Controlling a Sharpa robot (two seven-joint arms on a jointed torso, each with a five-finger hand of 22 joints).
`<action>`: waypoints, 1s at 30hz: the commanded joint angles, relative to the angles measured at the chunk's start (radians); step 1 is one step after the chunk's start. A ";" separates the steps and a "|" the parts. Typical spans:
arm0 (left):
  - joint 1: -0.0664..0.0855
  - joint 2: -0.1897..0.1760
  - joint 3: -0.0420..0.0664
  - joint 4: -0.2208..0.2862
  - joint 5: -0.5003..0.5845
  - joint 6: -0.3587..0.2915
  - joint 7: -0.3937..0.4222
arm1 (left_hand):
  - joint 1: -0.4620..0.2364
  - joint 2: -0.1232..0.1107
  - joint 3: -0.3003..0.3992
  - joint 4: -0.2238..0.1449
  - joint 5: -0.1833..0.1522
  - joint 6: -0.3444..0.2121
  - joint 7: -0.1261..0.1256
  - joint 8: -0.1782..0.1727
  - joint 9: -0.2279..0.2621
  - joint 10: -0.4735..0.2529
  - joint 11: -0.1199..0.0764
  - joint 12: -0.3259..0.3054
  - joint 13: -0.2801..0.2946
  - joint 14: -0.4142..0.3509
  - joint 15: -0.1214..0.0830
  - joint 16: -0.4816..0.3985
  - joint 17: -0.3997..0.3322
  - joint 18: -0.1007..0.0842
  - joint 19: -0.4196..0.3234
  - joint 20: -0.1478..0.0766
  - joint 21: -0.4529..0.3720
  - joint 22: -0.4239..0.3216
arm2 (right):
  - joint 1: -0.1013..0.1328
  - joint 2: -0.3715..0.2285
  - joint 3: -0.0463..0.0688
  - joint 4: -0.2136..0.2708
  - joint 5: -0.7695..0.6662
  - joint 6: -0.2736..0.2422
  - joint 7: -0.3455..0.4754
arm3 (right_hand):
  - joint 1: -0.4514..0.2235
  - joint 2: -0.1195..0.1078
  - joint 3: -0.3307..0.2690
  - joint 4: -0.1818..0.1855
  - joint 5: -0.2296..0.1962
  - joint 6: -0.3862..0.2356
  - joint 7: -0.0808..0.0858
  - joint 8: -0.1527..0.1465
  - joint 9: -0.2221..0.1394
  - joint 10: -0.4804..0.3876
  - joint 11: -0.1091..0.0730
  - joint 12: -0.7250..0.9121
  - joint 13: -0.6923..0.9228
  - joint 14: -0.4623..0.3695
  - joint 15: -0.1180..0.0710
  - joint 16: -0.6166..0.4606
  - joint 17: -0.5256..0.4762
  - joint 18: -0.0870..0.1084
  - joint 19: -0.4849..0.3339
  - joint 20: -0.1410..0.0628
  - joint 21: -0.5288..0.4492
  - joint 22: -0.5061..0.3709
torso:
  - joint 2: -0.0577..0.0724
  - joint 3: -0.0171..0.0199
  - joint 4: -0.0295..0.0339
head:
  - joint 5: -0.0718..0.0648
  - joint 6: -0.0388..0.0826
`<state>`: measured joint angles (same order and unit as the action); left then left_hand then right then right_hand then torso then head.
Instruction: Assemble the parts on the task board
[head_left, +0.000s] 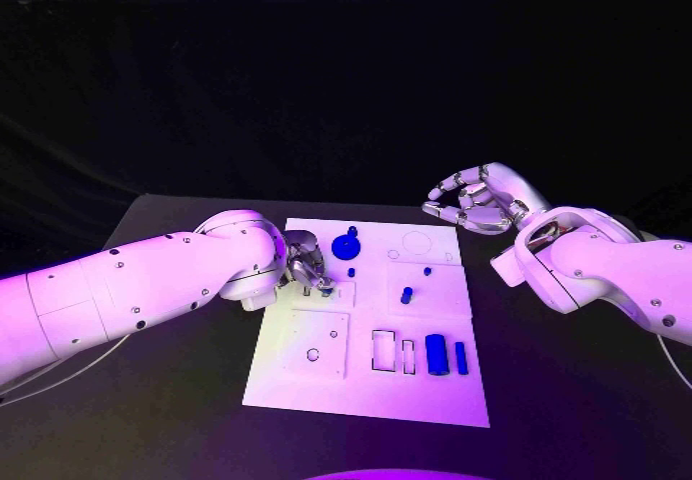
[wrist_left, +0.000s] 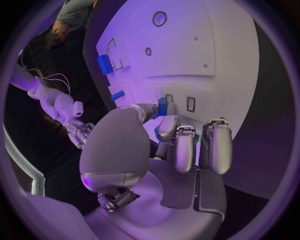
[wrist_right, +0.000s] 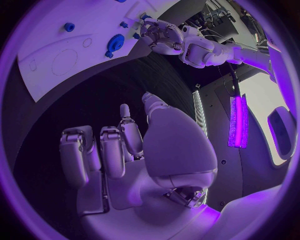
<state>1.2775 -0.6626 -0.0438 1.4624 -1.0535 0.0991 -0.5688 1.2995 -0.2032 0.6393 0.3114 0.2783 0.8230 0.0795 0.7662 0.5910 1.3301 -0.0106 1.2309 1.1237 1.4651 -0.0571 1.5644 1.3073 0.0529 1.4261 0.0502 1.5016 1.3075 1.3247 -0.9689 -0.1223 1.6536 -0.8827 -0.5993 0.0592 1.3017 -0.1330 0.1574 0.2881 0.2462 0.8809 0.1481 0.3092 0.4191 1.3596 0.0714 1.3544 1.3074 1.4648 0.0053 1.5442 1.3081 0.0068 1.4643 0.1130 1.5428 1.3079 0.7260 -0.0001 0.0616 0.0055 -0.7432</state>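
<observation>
Blue small part (wrist_left: 162, 106) pinched in our left robot hand (head_left: 306, 266) could jam if tilted; right robot hand (head_left: 476, 200) curls empty.

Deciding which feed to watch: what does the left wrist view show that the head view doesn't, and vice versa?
Left wrist: how the left hand seems to pinch a small part at its fingertips, beside two slots. Head: the round part at the board's far end. Both: board, left hand, the curled, empty right hand, the blocks.
</observation>
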 joint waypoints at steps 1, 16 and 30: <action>-0.001 0.003 -0.001 -0.001 -0.026 0.029 -0.007 | -0.006 0.000 0.118 -0.118 0.003 0.008 -0.017 0.008 0.111 0.004 0.000 0.002 -0.001 0.106 -0.007 0.006 0.263 -0.011 0.009 -0.001 0.004 0.083 | -0.001 0.000 0.000 0.001 -0.008 0.014 0.008 | 0.003 0.005 0.003 0.000 0.005 0.000 -0.001 0.006 0.001 0.000 -0.004 -0.005 0.034 0.086 -0.008 -0.005 0.178 0.003 0.082 -0.007 -0.005 0.238 | 0.001 0.0006 -0.0004 | 0.001 -0.001; -0.001 0.000 -0.003 -0.005 -0.053 0.057 -0.013 | -0.029 -0.007 0.135 -0.125 0.002 0.011 -0.023 0.028 0.126 0.013 -0.005 0.013 0.009 0.106 -0.012 0.006 0.263 -0.013 0.019 -0.003 0.009 0.096 | -0.001 -0.001 0.000 0.002 -0.007 0.014 0.010 | 0.003 0.005 0.003 0.000 0.005 0.000 -0.001 0.006 0.001 0.000 -0.004 -0.005 0.034 0.086 -0.008 -0.005 0.178 0.003 0.082 -0.007 -0.005 0.238 | 0.000 0.0001 0.0003 | 0.000 -0.004; -0.001 0.001 -0.005 -0.003 -0.059 0.066 -0.015 | -0.049 -0.013 0.139 -0.126 -0.002 0.014 -0.029 0.043 0.136 0.022 -0.009 0.025 0.019 0.106 -0.015 0.006 0.263 -0.016 0.026 -0.005 0.013 0.107 | -0.001 -0.001 0.000 0.002 -0.006 0.016 0.011 | 0.003 0.005 0.003 0.000 0.005 0.000 -0.001 0.006 0.001 0.000 -0.004 -0.005 0.034 0.086 -0.008 -0.005 0.178 0.003 0.082 -0.007 -0.005 0.238 | 0.000 0.0003 0.0008 | 0.001 -0.005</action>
<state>1.2775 -0.6632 -0.0476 1.4578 -1.1019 0.1424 -0.5778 1.2595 -0.2157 0.6587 0.2982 0.2747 0.8194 0.0755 0.8049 0.5912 1.3445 -0.0180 1.2505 1.1418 1.4651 -0.0641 1.5644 1.3073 0.0533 1.4446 0.0459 1.5093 1.3074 1.3244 -0.9701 -0.1223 1.6547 -0.8824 -0.5971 0.0607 1.3018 -0.1330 0.1574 0.2881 0.2461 0.8809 0.1481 0.3092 0.4188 1.3596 0.0714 1.3544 1.3081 1.4648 0.0052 1.5442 1.3077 0.0068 1.4643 0.1130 1.5429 1.3075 0.7264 -0.0002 0.0620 0.0069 -0.7482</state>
